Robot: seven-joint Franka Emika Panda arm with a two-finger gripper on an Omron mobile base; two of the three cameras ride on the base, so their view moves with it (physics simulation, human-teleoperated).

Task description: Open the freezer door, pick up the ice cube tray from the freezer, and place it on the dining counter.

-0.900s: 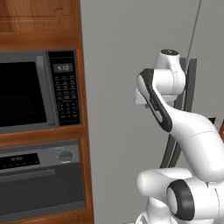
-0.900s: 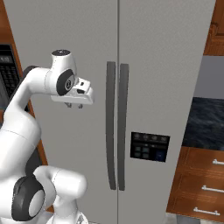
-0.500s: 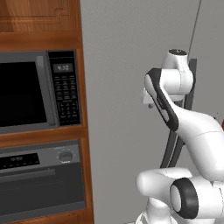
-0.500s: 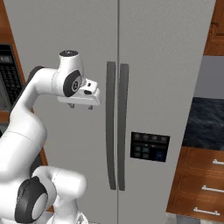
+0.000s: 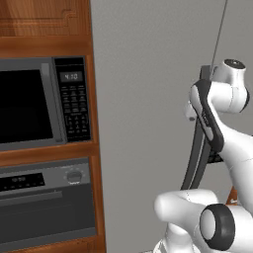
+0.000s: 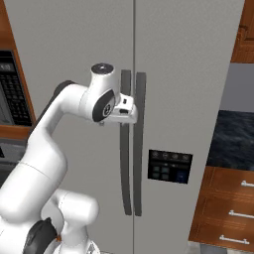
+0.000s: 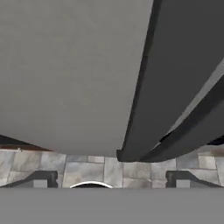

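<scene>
Freezer door [image 6: 74,44]: shut, left panel of the grey freezer [image 6: 198,59]. Its dark handle [image 6: 125,149] is seen along the door's right edge. Gripper [image 7: 113,178]: fingers [image 7: 43,178] spread apart, nothing held, handle ahead between them, untouched.

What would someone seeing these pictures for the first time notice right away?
The white arm's gripper is raised against the closed grey freezer door, jaws open, right beside its long dark handle. To the left, a black-fronted microwave sits in a wooden cabinet above an oven.
</scene>
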